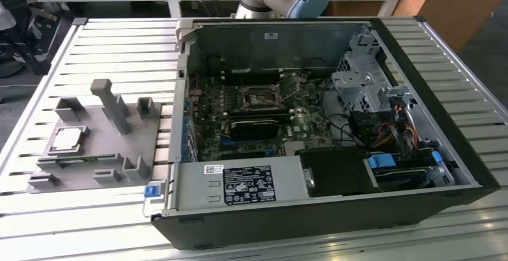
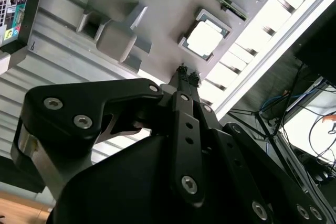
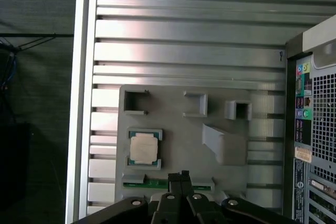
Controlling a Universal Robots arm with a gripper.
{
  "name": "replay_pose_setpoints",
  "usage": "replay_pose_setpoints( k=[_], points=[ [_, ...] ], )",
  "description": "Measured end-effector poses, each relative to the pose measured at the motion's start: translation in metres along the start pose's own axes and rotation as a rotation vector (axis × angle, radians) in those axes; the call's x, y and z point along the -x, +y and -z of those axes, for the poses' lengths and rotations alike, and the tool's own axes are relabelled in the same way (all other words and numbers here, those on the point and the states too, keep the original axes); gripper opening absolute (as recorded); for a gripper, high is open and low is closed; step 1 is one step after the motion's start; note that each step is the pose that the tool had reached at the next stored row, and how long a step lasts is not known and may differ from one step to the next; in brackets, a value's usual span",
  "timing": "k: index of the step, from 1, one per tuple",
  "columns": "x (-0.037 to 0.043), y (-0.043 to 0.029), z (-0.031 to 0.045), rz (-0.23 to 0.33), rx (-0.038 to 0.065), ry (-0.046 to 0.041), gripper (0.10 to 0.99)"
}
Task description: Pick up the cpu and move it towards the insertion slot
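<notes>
The cpu (image 3: 143, 148) lies flat in its square nest on the grey fixture (image 3: 178, 129), silver top up, on the side of the fixture nearest the bench (image 3: 184, 40) edge that faces away from the computer case (image 1: 317, 225). Your claw (image 3: 178, 176) hangs above the fixture, near the nest but clear of the chip, with its fingers pressed together and nothing in them.

Here's the worry. If you come down clenched like that, you'll press on the lid instead of straddling it. The nest's raised corners look like they leave little room, so an off-centre grip could tip the chip or snag it on the rim. A loose hold could also drop it over the case wall. The insertion slot (image 1: 260, 98) sits deep inside the case, with cables draped close by — brush one and you could arrive skewed.

As for what holds what, the nest holds the chip, and a slot along the fixture's edge holds a green strip (image 3: 147, 184). I can't see anything in the fixture's other pockets. The open case holds the board, the slot and the long black card (image 1: 254, 128) just beside it.
</notes>
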State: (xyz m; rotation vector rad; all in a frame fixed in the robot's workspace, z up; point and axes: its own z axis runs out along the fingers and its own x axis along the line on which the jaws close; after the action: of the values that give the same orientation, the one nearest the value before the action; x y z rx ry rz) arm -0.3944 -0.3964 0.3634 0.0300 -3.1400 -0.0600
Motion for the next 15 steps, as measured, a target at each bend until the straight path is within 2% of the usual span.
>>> replay_pose_setpoints(
  k=[7, 15],
  points=[
    [-0.0125, 0.0002, -0.001, 0.0, 0.0, -0.0001, 0.106],
    [-0.0328, 0.0005, -0.0032, 0.0, 0.0, -0.0002, 0.106]
  ],
)
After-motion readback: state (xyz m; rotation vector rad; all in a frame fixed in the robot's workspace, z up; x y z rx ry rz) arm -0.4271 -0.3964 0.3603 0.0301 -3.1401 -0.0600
